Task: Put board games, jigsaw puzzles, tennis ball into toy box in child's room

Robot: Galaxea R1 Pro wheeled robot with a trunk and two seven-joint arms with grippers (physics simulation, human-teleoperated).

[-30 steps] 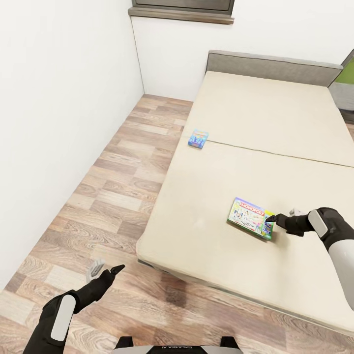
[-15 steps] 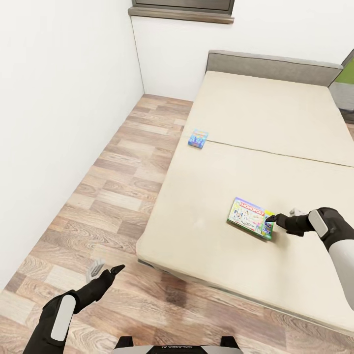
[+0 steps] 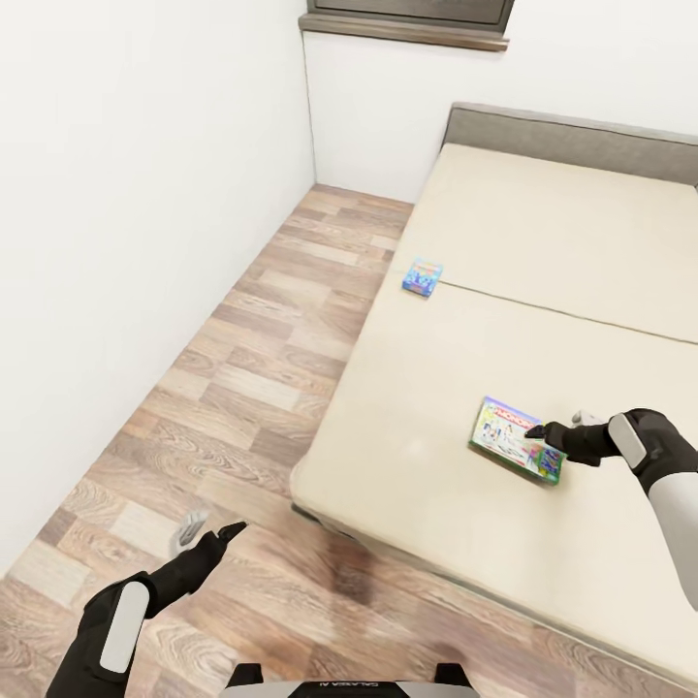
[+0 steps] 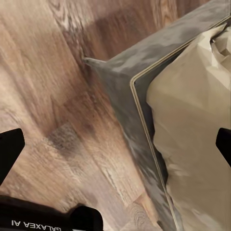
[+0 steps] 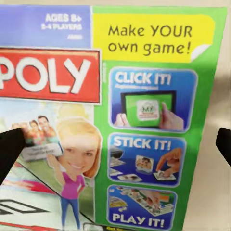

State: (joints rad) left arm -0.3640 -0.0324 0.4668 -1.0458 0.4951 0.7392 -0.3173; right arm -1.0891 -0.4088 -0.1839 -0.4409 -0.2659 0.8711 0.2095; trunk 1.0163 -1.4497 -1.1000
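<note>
The whole view is sliding rightward since a moment ago; the arms are keeping their poses. The left gripper [image 3: 206, 531] is hanging with fingers apart over the plank floor [image 3: 242, 388] beside the bed [image 3: 543, 252], with open floor running along the white wall [image 3: 126, 213]. The small blue game [image 3: 423, 276] is lying at the mattress edge. The green-edged game [image 3: 518, 439] is lying flat mid-mattress, the right gripper [image 3: 555, 431] hovering spread open over its corner.

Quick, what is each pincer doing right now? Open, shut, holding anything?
Left pincer: open, holding nothing, hanging over the wood floor.
Right pincer: open, fingers spread over the green-edged board game on the bed, not gripping it.
</note>
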